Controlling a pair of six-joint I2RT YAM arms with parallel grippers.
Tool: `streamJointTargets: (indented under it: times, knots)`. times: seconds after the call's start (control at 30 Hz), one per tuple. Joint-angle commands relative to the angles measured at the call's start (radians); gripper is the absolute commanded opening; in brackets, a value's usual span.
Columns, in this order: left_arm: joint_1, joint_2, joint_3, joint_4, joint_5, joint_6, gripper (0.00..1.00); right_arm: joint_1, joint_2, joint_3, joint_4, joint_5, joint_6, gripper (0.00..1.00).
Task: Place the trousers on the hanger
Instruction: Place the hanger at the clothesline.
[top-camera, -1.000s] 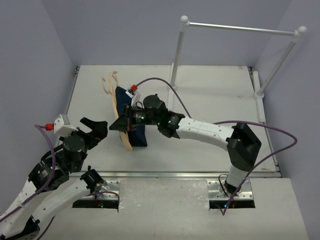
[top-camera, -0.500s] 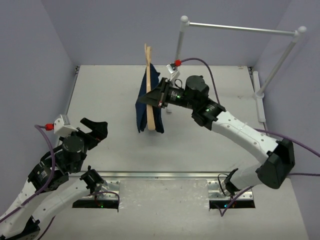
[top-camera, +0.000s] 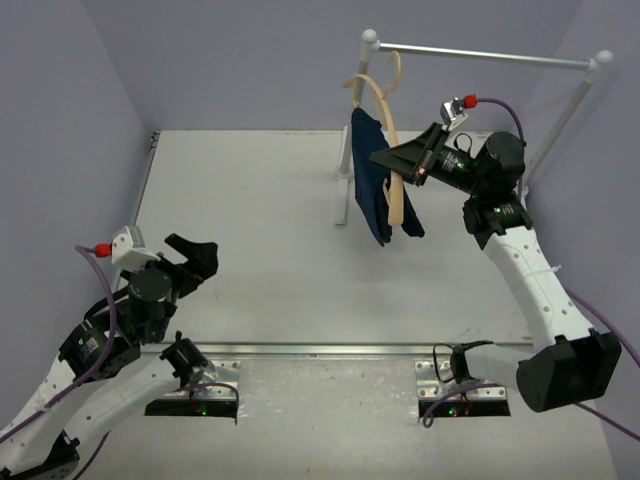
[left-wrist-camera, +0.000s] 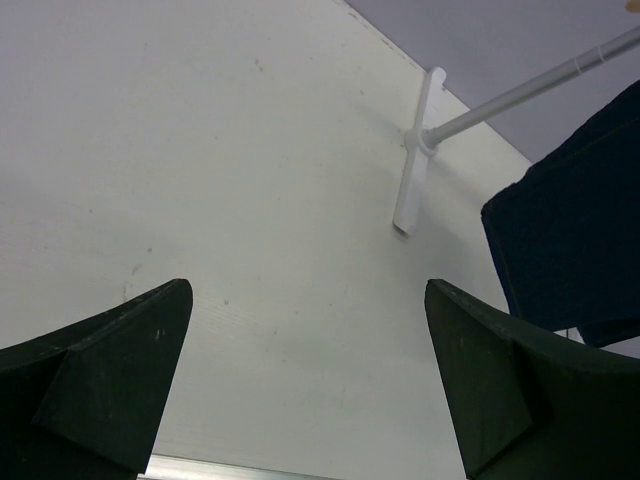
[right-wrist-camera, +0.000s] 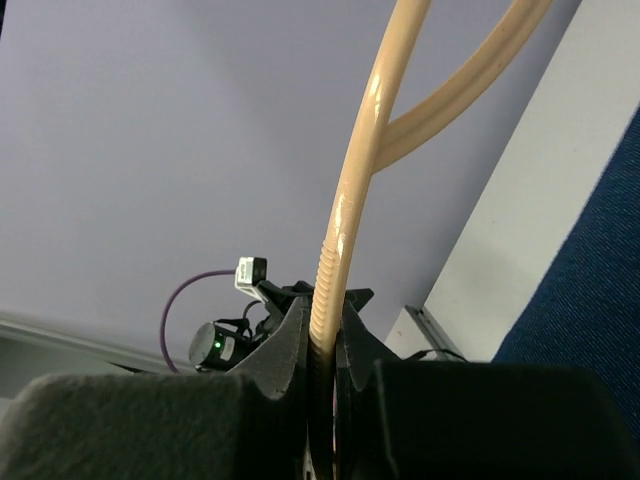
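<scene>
My right gripper (top-camera: 395, 160) is shut on the tan wooden hanger (top-camera: 386, 95) and holds it high in the air beside the white rail's left post. The dark navy trousers (top-camera: 380, 185) hang folded over the hanger's bar, clear of the table. In the right wrist view the hanger (right-wrist-camera: 350, 200) runs up from between the closed fingers (right-wrist-camera: 290, 345), with blue denim (right-wrist-camera: 590, 300) at the right edge. My left gripper (top-camera: 190, 258) is open and empty near the table's front left; its view shows the trousers (left-wrist-camera: 575, 230) hanging at the right.
The white rail (top-camera: 480, 55) with ball-topped posts stands at the back right; its left post's foot (left-wrist-camera: 410, 190) rests on the table. Purple walls enclose the white table (top-camera: 250, 200) on three sides.
</scene>
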Motion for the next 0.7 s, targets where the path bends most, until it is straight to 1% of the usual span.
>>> streamJointTargets:
  times: [0.0,0.1,0.2,0.23,0.4,0.47,0.6,0.67]
  knots:
    - [0.006,0.029,-0.005,0.051,0.004,0.037,1.00,-0.106,-0.020,-0.040,0.224,-0.136,0.124,0.00]
    - [0.005,0.051,-0.006,0.063,0.006,0.050,1.00,-0.152,-0.038,-0.053,0.234,-0.158,0.103,0.00]
    - [0.005,0.065,-0.009,0.072,0.006,0.056,1.00,-0.196,-0.060,-0.048,0.197,-0.164,0.070,0.00]
    - [0.005,0.068,-0.010,0.075,0.006,0.058,1.00,-0.202,-0.069,-0.046,0.177,-0.164,0.067,0.00]
    - [0.006,0.063,-0.017,0.084,0.007,0.063,1.00,-0.223,-0.137,-0.036,0.036,-0.151,-0.050,0.00]
    - [0.005,0.064,-0.016,0.085,0.011,0.066,1.00,-0.254,-0.144,-0.023,-0.023,-0.139,-0.102,0.00]
    - [0.005,0.058,-0.015,0.081,0.013,0.064,1.00,-0.260,-0.144,0.021,-0.126,-0.075,-0.202,0.00]
    - [0.005,0.053,-0.015,0.082,0.017,0.066,1.00,-0.267,-0.120,0.043,-0.134,-0.070,-0.226,0.00]
